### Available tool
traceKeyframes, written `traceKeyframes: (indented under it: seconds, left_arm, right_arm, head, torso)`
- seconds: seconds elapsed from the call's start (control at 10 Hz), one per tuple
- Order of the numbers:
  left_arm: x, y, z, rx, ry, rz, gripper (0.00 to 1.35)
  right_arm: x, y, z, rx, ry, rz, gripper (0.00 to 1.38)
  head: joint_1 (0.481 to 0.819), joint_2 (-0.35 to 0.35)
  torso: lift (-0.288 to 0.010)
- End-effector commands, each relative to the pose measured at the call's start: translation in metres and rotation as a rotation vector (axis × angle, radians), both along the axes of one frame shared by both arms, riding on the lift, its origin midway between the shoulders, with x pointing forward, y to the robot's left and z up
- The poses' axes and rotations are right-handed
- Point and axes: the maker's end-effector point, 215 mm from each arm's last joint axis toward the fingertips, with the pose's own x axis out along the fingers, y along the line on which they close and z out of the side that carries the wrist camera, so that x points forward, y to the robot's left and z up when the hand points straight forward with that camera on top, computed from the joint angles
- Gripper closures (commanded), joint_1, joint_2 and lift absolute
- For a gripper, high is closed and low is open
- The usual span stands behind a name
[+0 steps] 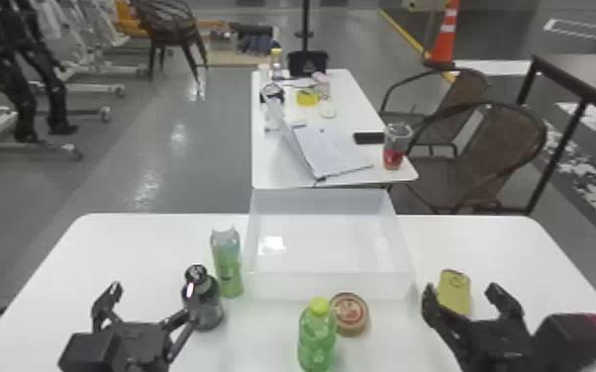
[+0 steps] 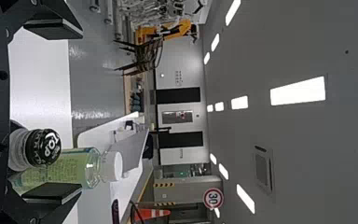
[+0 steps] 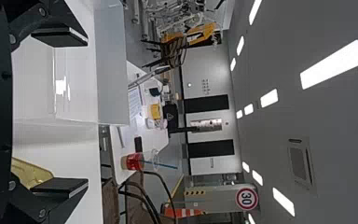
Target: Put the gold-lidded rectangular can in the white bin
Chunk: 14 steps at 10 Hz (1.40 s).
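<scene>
"How is the room lit?"
"By lamps (image 2: 298,91) set in the grey ceiling (image 2: 317,149)."
"And the floor (image 1: 203,148)?"
"It is crossed by a yellow line (image 1: 403,32); a cone (image 1: 444,42) is stood nearby."
"The furniture?"
"Brown chairs (image 1: 510,143) are placed between a white table (image 1: 274,168) and a dark table (image 1: 594,74)."

Fingers (image 3: 59,37) spread wide; gold-lidded can (image 3: 28,172) partly behind one; white bin (image 3: 112,70) beyond.
</scene>
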Motion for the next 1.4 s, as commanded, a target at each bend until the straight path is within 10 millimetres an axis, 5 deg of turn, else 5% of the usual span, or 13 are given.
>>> traceKeyframes:
  seconds: [0.0, 0.6, 1.1, 1.3]
  left_arm:
    - [0.001, 0.0, 0.001, 0.0, -0.001, 0.0, 0.15]
    - [0.001, 0.0, 0.002, 0.0, -0.006, 0.0, 0.15]
    - [0.0, 0.0, 0.003, 0.0, -0.008, 0.0, 0.15]
    - [0.0, 0.001, 0.003, 0.001, -0.008, 0.001, 0.15]
  right_arm:
    - [0.0, 0.0, 0.0, 0.0, -0.001, 0.0, 0.22]
    - [-0.006, -0.011, -0.008, 0.001, 0.02, -0.058, 0.22]
    - [-0.024, -0.033, -0.079, -0.001, 0.126, -0.128, 0.22]
    - [-0.021, -0.041, -0.092, -0.026, 0.139, -0.123, 0.22]
  head:
    - [0.549, 0.0]
    - [0.549, 0.0]
    - [0.549, 0.0]
    - [0.549, 0.0]
  torso:
    - [-0.1]
    - [-0.1]
    - [-0.1]
    - [-0.1]
